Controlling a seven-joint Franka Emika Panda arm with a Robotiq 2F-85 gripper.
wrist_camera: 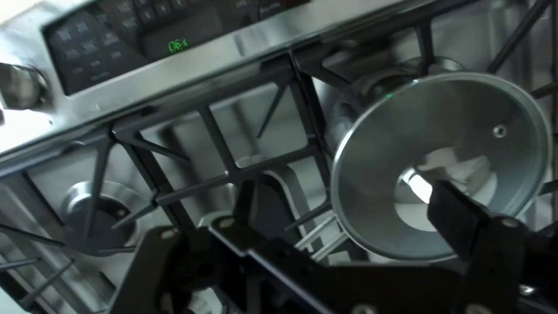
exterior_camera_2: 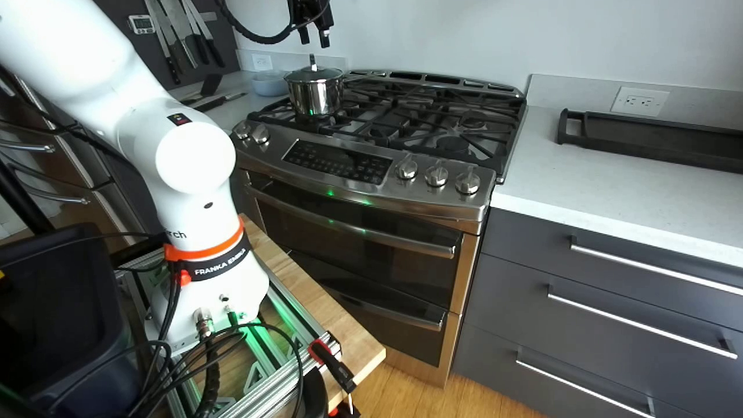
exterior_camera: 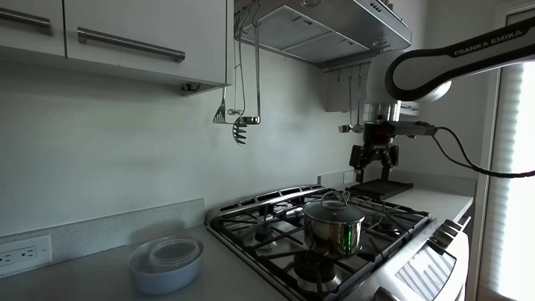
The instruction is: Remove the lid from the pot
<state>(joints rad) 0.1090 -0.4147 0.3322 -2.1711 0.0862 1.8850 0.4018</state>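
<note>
The steel pot (exterior_camera: 332, 239) stands on a burner grate of the stove; it also shows in an exterior view (exterior_camera_2: 316, 97). The round grey lid (exterior_camera: 332, 213) sits on the pot, with a loop handle (exterior_camera: 333, 197) standing up at its middle. The lid also shows in an exterior view (exterior_camera_2: 313, 74) and in the wrist view (wrist_camera: 462, 113). My gripper (exterior_camera: 372, 172) is open and empty, pointing down, higher than the lid and apart from it. In the wrist view, my gripper (wrist_camera: 342, 198) has its right finger covering part of the lid's handle; the pot's body is mostly hidden under the lid.
Black grates (exterior_camera: 284, 234) cover the stove around the pot. A white bowl (exterior_camera: 165, 276) holding a clear container stands on the counter beside the stove. A black tray (exterior_camera_2: 667, 136) lies on the opposite counter. A range hood (exterior_camera: 309, 33) and hanging utensils (exterior_camera: 250, 119) are above.
</note>
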